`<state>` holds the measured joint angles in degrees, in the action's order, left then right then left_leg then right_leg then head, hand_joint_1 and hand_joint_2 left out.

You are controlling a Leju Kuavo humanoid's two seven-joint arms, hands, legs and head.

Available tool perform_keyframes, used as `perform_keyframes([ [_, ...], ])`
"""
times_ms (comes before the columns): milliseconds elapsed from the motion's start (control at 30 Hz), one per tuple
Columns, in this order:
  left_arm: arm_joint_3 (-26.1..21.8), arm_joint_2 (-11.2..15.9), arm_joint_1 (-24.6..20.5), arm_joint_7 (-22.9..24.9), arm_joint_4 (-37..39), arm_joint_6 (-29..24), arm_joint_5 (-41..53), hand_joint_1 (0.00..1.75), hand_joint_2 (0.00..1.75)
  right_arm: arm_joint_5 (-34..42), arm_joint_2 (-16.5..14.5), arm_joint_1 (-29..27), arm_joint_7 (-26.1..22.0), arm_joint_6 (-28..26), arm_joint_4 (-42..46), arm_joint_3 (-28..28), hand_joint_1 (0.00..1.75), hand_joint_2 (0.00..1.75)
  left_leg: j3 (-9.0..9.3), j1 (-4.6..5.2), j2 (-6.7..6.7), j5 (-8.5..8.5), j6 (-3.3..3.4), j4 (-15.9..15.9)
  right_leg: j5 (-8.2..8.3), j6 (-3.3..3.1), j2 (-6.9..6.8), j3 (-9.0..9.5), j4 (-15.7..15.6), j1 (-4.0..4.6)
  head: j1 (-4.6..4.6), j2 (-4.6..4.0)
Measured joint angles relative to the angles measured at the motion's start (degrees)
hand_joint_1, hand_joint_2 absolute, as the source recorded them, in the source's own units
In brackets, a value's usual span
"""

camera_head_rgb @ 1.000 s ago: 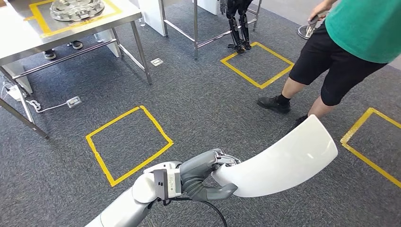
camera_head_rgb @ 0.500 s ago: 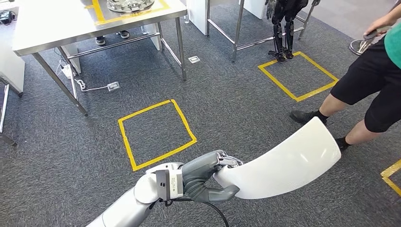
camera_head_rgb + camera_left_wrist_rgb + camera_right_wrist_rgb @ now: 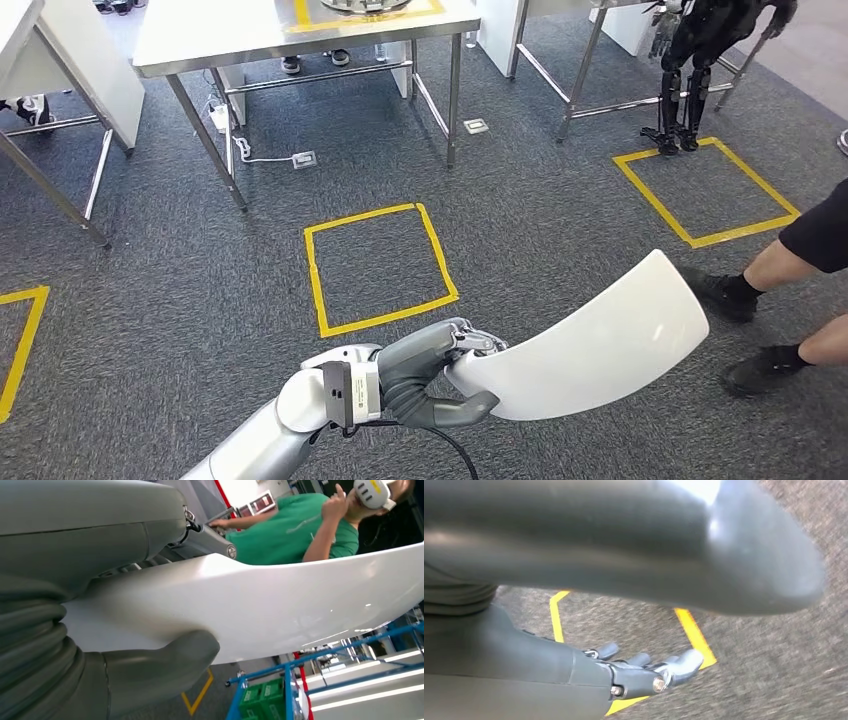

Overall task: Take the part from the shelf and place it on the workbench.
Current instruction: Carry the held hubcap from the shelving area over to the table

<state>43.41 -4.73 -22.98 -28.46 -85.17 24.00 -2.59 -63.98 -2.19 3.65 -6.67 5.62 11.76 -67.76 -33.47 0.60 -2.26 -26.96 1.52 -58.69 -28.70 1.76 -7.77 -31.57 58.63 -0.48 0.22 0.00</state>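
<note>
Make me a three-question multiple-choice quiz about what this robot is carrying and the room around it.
1. Where is the white curved part?
A. On the metal table
B. In the left robot hand
C. On the carpet

2. What colour are the tape squares on the floor?
A. Yellow
B. Red
C. Blue

3. What state is the right robot hand in?
A. Gripping a box
B. Open, holding nothing
C. Pressing the table

Answers: 1 B, the left robot hand grips its end above the carpet. 2 A, the nearest tape square is yellow. 3 B, the right robot hand hangs over the floor, fingers apart.
</note>
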Motion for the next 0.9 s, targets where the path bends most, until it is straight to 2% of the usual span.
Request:
perform_keyframes([
  [33, 0.0, -0.01, -0.07, 0.0, -0.07, 0.01, 0.07, 1.75, 1.75, -0.04, -0.01, 0.15, -0.15, 0.07, 0.0, 0.0, 0.0, 0.0, 0.08, -0.19, 0.71, 0.24, 0.3, 0.19, -0.73, 0.4, 1.6, -0.24, 0.86, -0.12, 0.07, 0.0],
  [100, 0.0, -0.1, -0.2, 0.0, -0.13, 0.02, 0.15, 1.75, 1.75, -0.11, -0.01, 0.16, -0.37, 0.46, 0.0, 0.0, 0.0, 0.0, 0.04, -0.55, 2.05, 0.61, 0.72, 0.41, -3.83, 0.99, 5.8, -2.45, 5.94, -0.32, 0.36, 0.0],
  [133, 0.0, -0.13, -0.22, 0.01, -0.09, 0.02, 0.2, 1.75, 1.75, -0.15, -0.01, 0.01, -0.42, 0.65, 0.0, 0.0, 0.0, 0.0, -0.08, -0.58, 2.8, 0.69, 0.84, 0.39, -5.61, 1.1, 6.89, -4.18, 9.54, -0.35, 0.48, 0.0],
  [167, 0.0, -0.1, -0.17, 0.01, -0.02, 0.02, 0.22, 1.75, 1.75, -0.19, -0.01, -0.18, -0.43, 0.75, 0.0, 0.0, 0.0, 0.0, -0.19, -0.59, 3.62, 0.74, 0.9, 0.36, -6.87, 1.19, 7.26, -5.82, 12.79, -0.38, 0.56, 0.0],
  [200, 0.0, -0.03, -0.12, 0.01, 0.07, 0.02, 0.26, 1.75, 1.75, -0.22, 0.0, -0.34, -0.46, 0.73, 0.0, 0.0, 0.0, 0.0, -0.28, -0.6, 4.5, 0.79, 0.89, 0.3, -7.18, 1.23, 7.35, -6.88, 14.7, -0.42, 0.61, 0.0],
  [233, 0.0, 0.04, -0.09, 0.01, 0.16, 0.02, 0.29, 1.75, 1.75, -0.22, 0.0, -0.39, -0.5, 0.71, 0.0, 0.0, 0.0, 0.0, -0.35, -0.64, 5.41, 0.84, 0.81, 0.2, -6.33, 1.24, 7.39, -6.98, 14.57, -0.48, 0.66, 0.0],
  [267, 0.0, 0.08, -0.08, 0.01, 0.22, 0.03, 0.33, 1.75, 1.75, -0.22, 0.01, -0.37, -0.55, 0.7, 0.0, 0.0, 0.0, 0.0, -0.4, -0.71, 6.33, 0.87, 0.68, 0.06, -4.58, 1.21, 7.62, -6.1, 12.44, -0.58, 0.7, 0.0],
  [300, 0.0, 0.11, -0.09, 0.01, 0.24, 0.03, 0.37, 1.75, 1.75, -0.22, 0.03, -0.32, -0.61, 0.7, 0.0, 0.0, 0.0, 0.0, -0.45, -0.79, 7.19, 0.88, 0.49, -0.11, -2.39, 1.18, 8.52, -4.44, 8.78, -0.76, 0.76, 0.0],
  [333, 0.0, 0.11, -0.13, 0.01, 0.24, 0.03, 0.42, 1.75, 1.75, -0.22, 0.04, -0.27, -0.67, 0.7, 0.0, 0.0, 0.0, 0.0, -0.58, -0.78, 7.98, 0.87, 0.2, -0.32, -0.86, 1.12, 10.07, -2.73, 5.02, -0.95, 0.81, 0.0],
  [367, 0.0, 0.11, -0.17, 0.01, 0.23, 0.03, 0.5, 1.75, 1.75, -0.22, 0.05, -0.26, -0.7, 0.7, 0.0, 0.0, 0.0, 0.0, -0.81, -0.79, 8.77, 0.9, -0.17, -0.47, 0.05, 1.02, 11.43, -1.45, 2.17, -1.1, 0.83, 0.0],
  [400, 0.01, 0.12, -0.21, 0.0, 0.22, 0.02, 0.58, 1.75, 1.75, -0.22, 0.05, -0.29, -0.74, 0.7, 0.0, 0.0, 0.0, 0.0, -1.09, -0.83, 9.5, 1.0, -0.6, -0.54, 0.27, 0.86, 12.43, -0.8, 0.59, -1.15, 0.84, 0.0],
  [433, 0.01, 0.15, -0.23, -0.01, 0.21, 0.02, 0.66, 1.75, 1.75, -0.23, 0.05, -0.3, -0.75, 0.7, 0.0, 0.0, 0.0, 0.0, -1.35, -0.9, 10.24, 1.19, -1.06, -0.48, 0.03, 0.58, 12.59, -0.71, 0.23, -1.05, 0.82, 0.0],
  [500, 0.02, 0.33, -0.2, -0.03, 0.2, 0.02, 0.74, 1.75, 1.75, -0.24, 0.02, -0.17, -0.81, 0.67, 0.0, 0.0, 0.0, 0.0, -1.78, -1.12, 11.31, 1.52, -1.9, -0.28, 0.33, -0.24, 11.05, -0.67, -0.01, -1.01, 0.79, 0.0],
  [533, 0.02, 0.47, -0.24, -0.08, 0.21, 0.02, 0.76, 1.75, 1.75, -0.24, 0.0, -0.04, -0.89, 0.65, 0.0, 0.0, 0.0, 0.0, -2.17, -1.05, 10.47, 1.11, -2.21, -0.84, 0.48, -0.73, 10.24, -0.61, -0.19, -1.05, 0.62, 0.0],
  [567, 0.03, 0.58, -0.32, -0.14, 0.22, 0.02, 0.79, 1.75, 1.75, -0.23, -0.02, 0.04, -1.02, 0.63, 0.0, 0.0, 0.0, 0.0, -2.96, -0.93, 8.97, 0.12, -2.44, -2.36, 0.6, -1.19, 9.37, -0.55, -0.37, -1.1, 0.34, 0.0],
  [633, 0.04, 0.73, -0.47, -0.3, 0.31, 0.02, 0.83, 1.75, 1.75, -0.21, -0.02, -0.08, -1.34, 0.6, 0.0, 0.0, 0.0, 0.0, -5.95, -0.78, 4.9, -3.49, -2.71, -8.87, 0.57, -1.78, 7.63, -0.54, -0.47, -0.84, -0.22, 0.0],
  [667, 0.07, 0.78, -0.49, -0.34, 0.4, 0.02, 0.84, 1.75, 1.75, -0.13, -0.02, -0.21, -1.53, 0.58, 0.0, -0.01, 0.0, 0.0, -7.66, -0.83, 3.8, -5.12, -2.82, -12.6, 0.53, -1.89, 6.84, -0.55, -0.46, -0.69, -0.32, 0.0],
  [700, 0.1, 0.84, -0.48, -0.36, 0.53, 0.03, 0.86, 1.75, 1.75, 0.0, -0.02, -0.3, -1.72, 0.56, 0.0, -0.01, 0.0, 0.0, -8.82, -0.88, 3.15, -6.03, -2.91, -15.29, 0.5, -1.93, 6.13, -0.57, -0.45, -0.58, -0.32, 0.0],
  [733, 0.14, 0.91, -0.47, -0.37, 0.65, 0.04, 0.87, 1.75, 1.75, 0.13, -0.02, -0.31, -1.93, 0.55, 0.0, -0.02, 0.0, 0.0, -8.98, -0.92, 2.82, -5.89, -2.94, -16.05, 0.49, -1.92, 5.56, -0.58, -0.44, -0.53, -0.33, 0.0],
  [767, 0.2, 0.96, -0.48, -0.38, 0.75, 0.06, 0.89, 1.75, 1.75, 0.25, -0.02, -0.23, -2.17, 0.55, 0.0, -0.03, 0.0, 0.0, -7.93, -0.95, 2.62, -4.76, -2.88, -14.49, 0.48, -1.89, 5.17, -0.56, -0.43, -0.5, -0.34, 0.0],
  [833, 0.36, 1.02, -0.58, -0.44, 0.82, 0.1, 0.91, 1.75, 1.75, 0.32, -0.07, 0.05, -2.6, 0.55, 0.0, -0.04, 0.0, 0.0, -3.44, -0.88, 2.12, -1.61, -2.44, -6.79, 0.43, -1.68, 4.61, -0.43, -0.38, -0.43, -0.34, 0.0],
  [900, 0.59, 1.02, -0.83, -0.52, 0.81, 0.12, 0.92, 1.75, 1.75, 0.39, -0.17, 0.25, -2.86, 0.55, 0.0, -0.06, 0.0, 0.0, -0.23, -0.72, 1.65, -0.1, -1.81, -1.02, 0.34, -1.23, 4.41, -0.45, -0.21, -0.17, -0.31, 0.0],
])
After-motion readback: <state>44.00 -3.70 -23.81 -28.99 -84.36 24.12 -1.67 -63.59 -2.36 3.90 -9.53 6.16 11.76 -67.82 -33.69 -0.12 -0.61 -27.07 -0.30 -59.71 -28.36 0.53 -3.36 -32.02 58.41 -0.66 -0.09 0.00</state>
